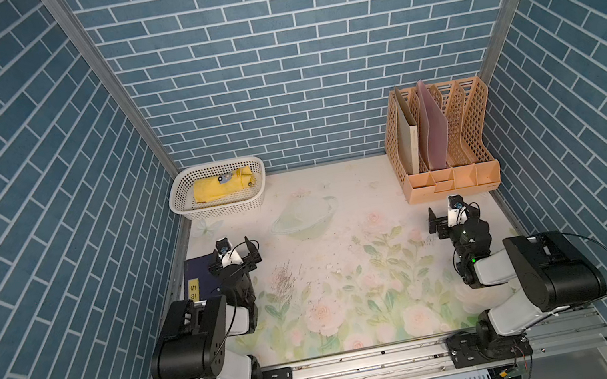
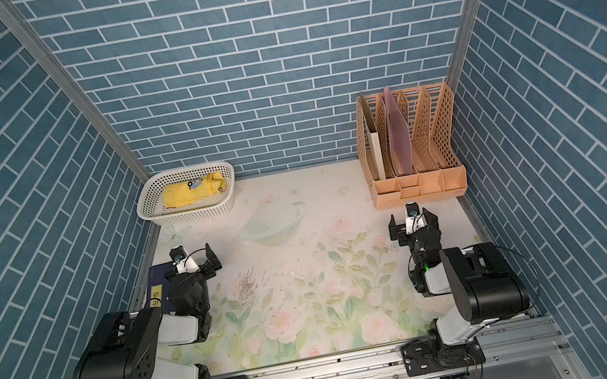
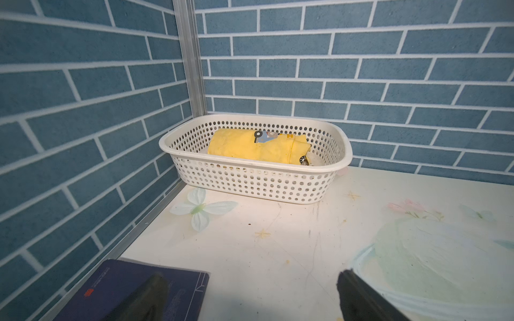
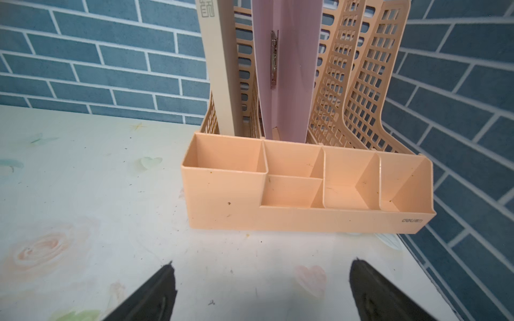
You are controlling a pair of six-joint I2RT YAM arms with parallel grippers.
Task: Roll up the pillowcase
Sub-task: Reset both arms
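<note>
The pillowcase (image 1: 221,186) (image 2: 190,191) is a bright yellow roll with a bit of cartoon print, lying inside the white perforated basket (image 1: 221,210) (image 2: 188,216) at the back left corner. The left wrist view shows the pillowcase (image 3: 250,147) filling most of the basket (image 3: 250,183). My left gripper (image 1: 233,248) (image 2: 192,258) (image 3: 251,280) hovers open in front of the basket, well short of it, with nothing between its fingers. My right gripper (image 1: 452,210) (image 2: 411,218) (image 4: 262,265) is open and holds nothing, just in front of the peach organizer.
A peach file organizer (image 1: 451,177) (image 2: 419,185) (image 4: 306,216) with a beige and a pink folder stands at the back right. A dark blue book (image 1: 197,276) (image 2: 159,277) (image 3: 111,278) lies by the left wall, partly under my left gripper. Blue brick walls enclose three sides.
</note>
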